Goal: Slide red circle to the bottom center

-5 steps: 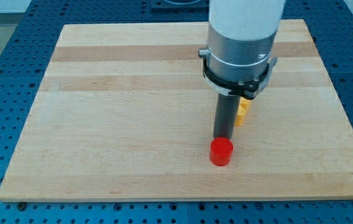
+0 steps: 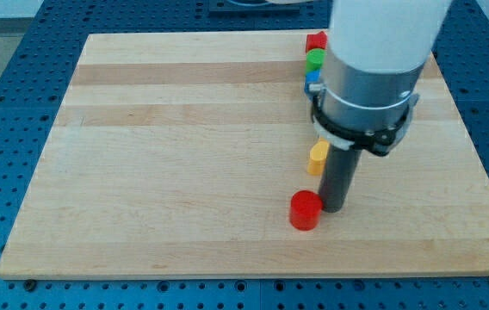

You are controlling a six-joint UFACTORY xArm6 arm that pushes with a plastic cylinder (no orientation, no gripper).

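Near the view's bottom, right of centre, my tip (image 2: 333, 210), the lower end of a straight dark rod, rests on the pale wooden counter (image 2: 167, 172), just beside the small red circle block (image 2: 305, 210) on its right, touching it or very nearly. No claw is fitted, so nothing can clench or release; the rod only pushes.

That red circle sits close to the bottom edge, a little right of the middle. It looks like light, rigid plastic with a flat top and round wall, so I judge it will slide easily on the smooth wood but may roll off a push that is not through its centre. Contact belongs on its right wall, low and square.

Beyond it, a yellow block (image 2: 318, 158) of unclear shape stands just above. Well apart, near the top edge, a red block (image 2: 316, 40), a green block (image 2: 314, 59) and a blue block (image 2: 312, 81) line up, partly hidden by the arm.
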